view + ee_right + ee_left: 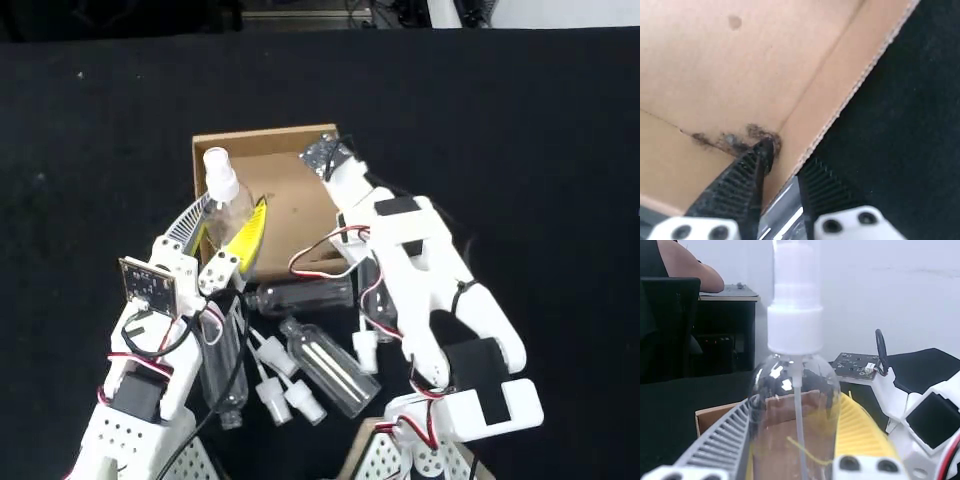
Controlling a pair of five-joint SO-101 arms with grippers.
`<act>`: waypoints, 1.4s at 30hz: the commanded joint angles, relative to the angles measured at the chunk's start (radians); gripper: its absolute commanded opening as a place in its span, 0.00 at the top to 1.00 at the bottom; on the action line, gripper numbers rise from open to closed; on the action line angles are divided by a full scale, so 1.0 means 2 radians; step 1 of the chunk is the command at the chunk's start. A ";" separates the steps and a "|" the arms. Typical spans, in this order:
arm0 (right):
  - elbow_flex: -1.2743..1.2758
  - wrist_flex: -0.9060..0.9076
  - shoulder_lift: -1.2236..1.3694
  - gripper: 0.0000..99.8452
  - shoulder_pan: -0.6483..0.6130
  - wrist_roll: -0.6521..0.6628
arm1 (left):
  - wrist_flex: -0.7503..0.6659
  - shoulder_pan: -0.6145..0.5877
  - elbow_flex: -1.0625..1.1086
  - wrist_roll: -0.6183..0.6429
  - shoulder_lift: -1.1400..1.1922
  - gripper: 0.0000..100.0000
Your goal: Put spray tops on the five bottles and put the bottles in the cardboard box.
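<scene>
My left gripper (228, 215) is shut on a clear bottle (226, 203) that carries a white spray top (217, 165). It holds the bottle upright over the left side of the cardboard box (295, 200). In the left wrist view the bottle (795, 415) stands between the grey and yellow fingers of that gripper (796, 405). My right gripper (786, 159) straddles the box's right wall (840, 90), one finger inside and one outside, closed on the wall. Four capless bottles (300, 296) (330, 365) (222, 365) lie in front of the box, among loose spray tops (272, 355) (305, 400).
The right arm (420, 270) stretches over the bottles toward the box, with a spray top (365, 350) beside it. Both arm bases sit at the table's near edge. Black cloth (520, 150) covers the table around the box.
</scene>
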 commanded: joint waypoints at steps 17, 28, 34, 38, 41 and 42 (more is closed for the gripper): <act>0.037 0.047 -0.102 0.99 0.009 -0.129 | -0.009 0.000 0.010 0.002 -0.007 0.97; 0.082 -0.005 -0.088 0.98 0.008 -0.187 | -0.009 0.000 0.010 0.002 -0.007 0.97; 0.052 0.041 -0.122 0.87 0.008 -0.201 | -0.009 0.002 0.010 0.003 -0.007 0.97; 0.021 0.112 -0.198 0.85 0.008 -0.203 | -0.008 0.000 0.010 0.003 -0.007 0.97; 0.004 0.151 -0.268 0.85 0.012 -0.199 | -0.008 0.000 0.010 0.003 -0.007 0.97; 0.003 0.158 -0.290 0.85 0.017 -0.199 | -0.008 0.000 0.010 0.003 -0.007 0.97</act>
